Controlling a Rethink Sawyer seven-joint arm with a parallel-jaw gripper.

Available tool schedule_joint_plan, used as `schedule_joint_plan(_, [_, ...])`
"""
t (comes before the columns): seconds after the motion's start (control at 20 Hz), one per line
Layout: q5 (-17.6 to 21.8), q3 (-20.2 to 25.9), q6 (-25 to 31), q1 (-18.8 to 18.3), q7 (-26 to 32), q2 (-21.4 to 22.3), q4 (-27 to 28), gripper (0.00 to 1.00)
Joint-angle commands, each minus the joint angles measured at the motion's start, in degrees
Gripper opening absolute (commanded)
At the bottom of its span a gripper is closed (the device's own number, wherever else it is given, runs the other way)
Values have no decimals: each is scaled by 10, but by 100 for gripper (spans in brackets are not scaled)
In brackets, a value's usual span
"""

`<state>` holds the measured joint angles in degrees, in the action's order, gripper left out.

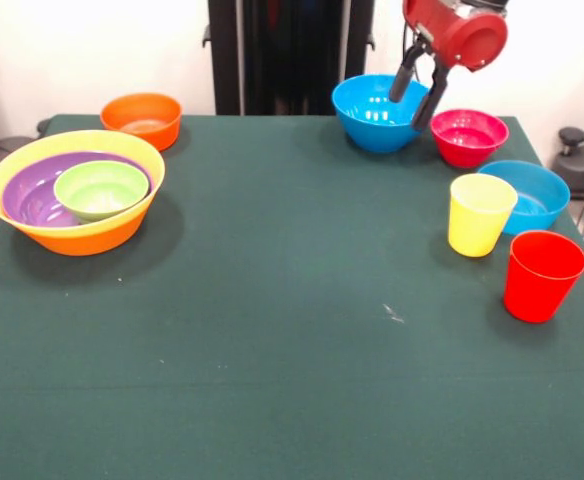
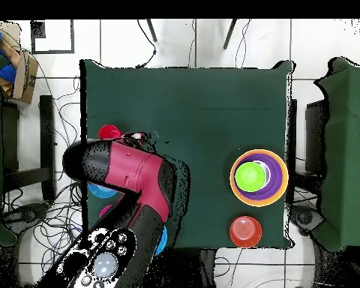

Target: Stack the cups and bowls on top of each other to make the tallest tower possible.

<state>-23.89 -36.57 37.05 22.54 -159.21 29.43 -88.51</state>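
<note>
My gripper (image 1: 410, 110) is open and hangs high over the table, well in front of a blue bowl (image 1: 372, 118) at the table's far right, with nothing between its fingers. A pink-red bowl (image 1: 468, 136) stands just right of it. A second blue bowl (image 1: 532, 196), a yellow cup (image 1: 480, 214) and a red cup (image 1: 542, 275) stand upright near the right edge. The tower (image 1: 77, 228) at the left is a large yellow-orange bowl holding a purple bowl (image 1: 27, 200) and a green bowl (image 1: 100, 189). It also shows in the overhead view (image 2: 279, 180). A small orange bowl (image 1: 142, 118) stands alone behind it.
The robot's black pedestal (image 1: 287, 55) stands at the far edge. In the overhead view the arm (image 2: 138, 176) hides the gripper and most of the bowls under it. The orange bowl (image 2: 245, 231) and the red cup (image 2: 108, 133) show there.
</note>
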Motion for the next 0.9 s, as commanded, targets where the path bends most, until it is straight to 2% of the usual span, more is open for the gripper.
schedule_joint_plan(0.05, [-10, 40, 7, 6, -101, 16, -75, 100])
schedule_joint_plan(0.45, [-3, 41, -19, 4, -86, 39, -115, 100])
schedule_joint_plan(0.9, [12, 60, -73, -30, -33, 88, -183, 100])
